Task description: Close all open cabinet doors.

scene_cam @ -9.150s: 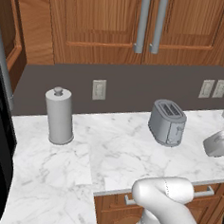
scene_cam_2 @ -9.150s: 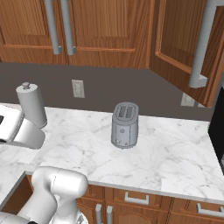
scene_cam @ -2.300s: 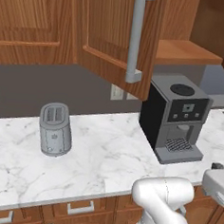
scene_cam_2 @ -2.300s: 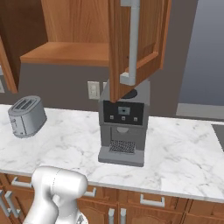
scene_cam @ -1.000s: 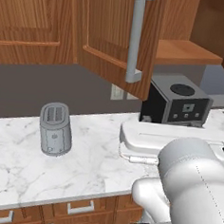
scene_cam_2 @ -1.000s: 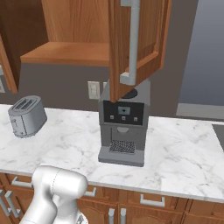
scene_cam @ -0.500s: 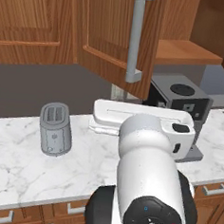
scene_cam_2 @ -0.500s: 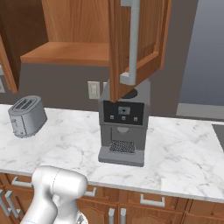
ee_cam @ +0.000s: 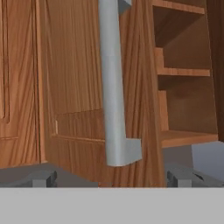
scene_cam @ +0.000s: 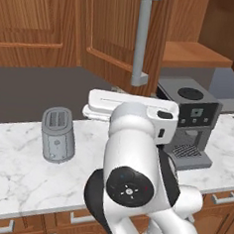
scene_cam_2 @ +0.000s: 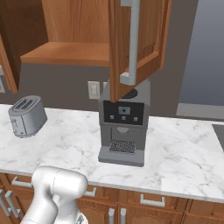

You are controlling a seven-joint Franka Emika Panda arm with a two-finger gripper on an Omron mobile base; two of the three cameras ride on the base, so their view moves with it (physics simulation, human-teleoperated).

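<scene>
Two cabinet doors stand swung out over the counter, reddish-brown with long grey bar handles (scene_cam: pixel 143 41). In the right base view one open door (scene_cam_2: pixel 151 39) shows almost edge-on above the coffee machine. Beside it the cabinet's shelf (scene_cam: pixel 193 55) is exposed. In the hand view the other door's handle (ee_cam: pixel 113 87) runs upright through the middle, with the shelves (ee_cam: pixel 186 70) to its right. My gripper (ee_cam: pixel 113 179) is open, its fingertips (ee_cam: pixel 43 178) far apart, and the handle lies ahead between them. My raised arm (scene_cam: pixel 131 155) covers the middle of the left base view.
A black coffee machine (scene_cam_2: pixel 122 127) stands on the marble counter (scene_cam_2: pixel 175 148) under an open door. A steel toaster (scene_cam: pixel 58 134) sits to its left. Closed wooden doors (scene_cam: pixel 27 22) hang at the far left. Another brown door edge (scene_cam_2: pixel 6 65) shows at the picture's left border.
My arm has swung up from the lower right to the middle of the left base view, towards an open door. The doors and the counter things have not moved.
</scene>
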